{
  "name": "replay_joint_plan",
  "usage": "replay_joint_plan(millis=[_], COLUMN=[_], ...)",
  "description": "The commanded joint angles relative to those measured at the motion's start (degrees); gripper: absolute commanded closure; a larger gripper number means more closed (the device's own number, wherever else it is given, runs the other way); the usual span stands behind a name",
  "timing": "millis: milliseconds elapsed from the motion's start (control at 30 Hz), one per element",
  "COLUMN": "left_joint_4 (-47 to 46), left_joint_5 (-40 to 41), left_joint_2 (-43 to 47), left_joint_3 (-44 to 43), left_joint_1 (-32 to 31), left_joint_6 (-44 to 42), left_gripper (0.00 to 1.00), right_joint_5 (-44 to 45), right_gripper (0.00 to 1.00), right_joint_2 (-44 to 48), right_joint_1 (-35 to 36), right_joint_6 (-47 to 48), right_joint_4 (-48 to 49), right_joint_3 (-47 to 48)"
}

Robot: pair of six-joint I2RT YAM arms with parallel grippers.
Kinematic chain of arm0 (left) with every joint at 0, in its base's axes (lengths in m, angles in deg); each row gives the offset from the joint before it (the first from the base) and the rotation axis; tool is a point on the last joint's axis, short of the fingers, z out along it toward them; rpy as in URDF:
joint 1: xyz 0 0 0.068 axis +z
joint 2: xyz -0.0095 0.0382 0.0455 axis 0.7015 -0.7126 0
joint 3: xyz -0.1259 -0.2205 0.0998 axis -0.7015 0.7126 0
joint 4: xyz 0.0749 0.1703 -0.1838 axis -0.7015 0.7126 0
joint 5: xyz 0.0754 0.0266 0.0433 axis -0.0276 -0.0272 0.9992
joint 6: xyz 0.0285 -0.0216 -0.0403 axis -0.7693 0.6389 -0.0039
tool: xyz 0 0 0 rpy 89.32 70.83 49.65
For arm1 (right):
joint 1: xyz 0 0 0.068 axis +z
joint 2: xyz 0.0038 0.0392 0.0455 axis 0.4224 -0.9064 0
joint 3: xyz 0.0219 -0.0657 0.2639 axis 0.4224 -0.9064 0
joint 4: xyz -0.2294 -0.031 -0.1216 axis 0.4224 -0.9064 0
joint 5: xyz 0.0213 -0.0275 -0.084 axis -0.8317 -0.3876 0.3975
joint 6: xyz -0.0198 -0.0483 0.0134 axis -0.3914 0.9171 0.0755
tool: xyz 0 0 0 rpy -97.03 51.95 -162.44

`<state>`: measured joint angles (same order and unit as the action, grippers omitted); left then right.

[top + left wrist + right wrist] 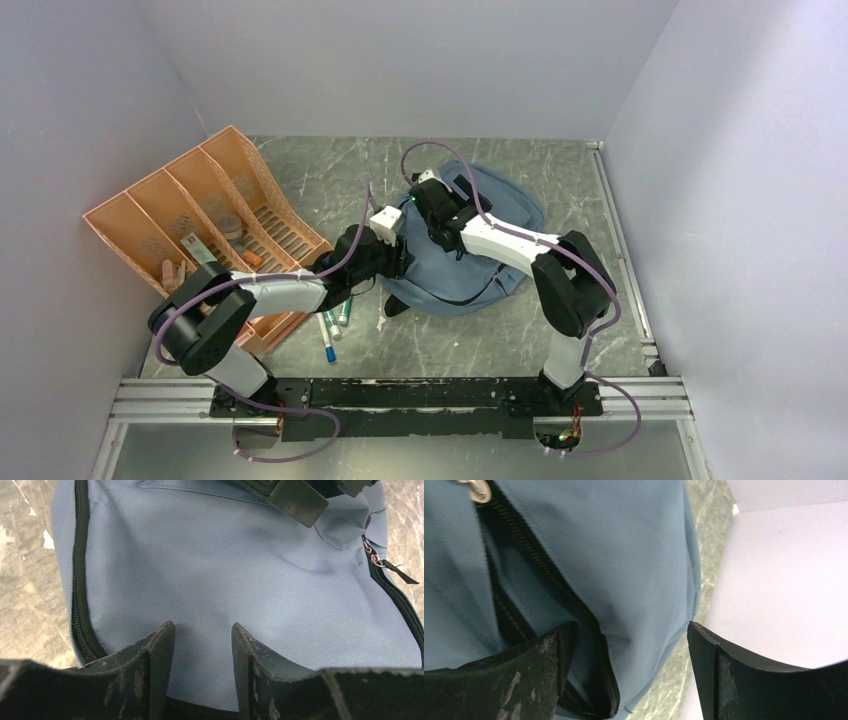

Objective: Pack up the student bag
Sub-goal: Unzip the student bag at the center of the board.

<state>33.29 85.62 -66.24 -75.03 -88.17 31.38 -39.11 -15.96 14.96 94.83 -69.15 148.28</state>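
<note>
We find the bag (505,205) under both arms: right gripper (629,650), jaws wide apart, nearest its zipper (549,575); left gripper (202,645), half apart, clamps nothing.

The two arms (280,292) are wearing white shells between bulky black joints; purple cables (430,144) are looping off them, and the black gripper fingers (155,670) are showing pale scuffs.

The grey-blue fabric backpack (210,580) runs past the frame edges around the left tool (202,626). That tool pinches no fabric. Left of it, the small objects (232,226) in the orange plastic tray (112,226) are too small to identify.
</note>
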Motion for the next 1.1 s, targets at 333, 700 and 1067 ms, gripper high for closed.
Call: replay_joint_plan(millis=[333, 700, 1067], left_joint_4=[-2.2, -2.4, -1.0], left_joint_5=[0.1, -0.6, 1.2], left_joint_2=[1.9, 1.4, 4.4], left_joint_3=[0.7, 0.5, 1.2], left_joint_1=[-0.2, -0.1, 0.4], left_joint_6=[1.1, 1.6, 2.6], left_gripper=[0.49, 0.5, 0.49], right_joint_5=[15.6, 8.8, 4.3], right_gripper=[0.17, 0.37, 0.82], right_joint_2=[0.4, 6.9, 4.4], right_joint_1=[0.6, 0.9, 0.3], right_joint_6=[8.4, 6.1, 1.7], right_joint_4=[11.2, 8.3, 4.3], right_joint_3=[-0.2, 1.5, 2.0])
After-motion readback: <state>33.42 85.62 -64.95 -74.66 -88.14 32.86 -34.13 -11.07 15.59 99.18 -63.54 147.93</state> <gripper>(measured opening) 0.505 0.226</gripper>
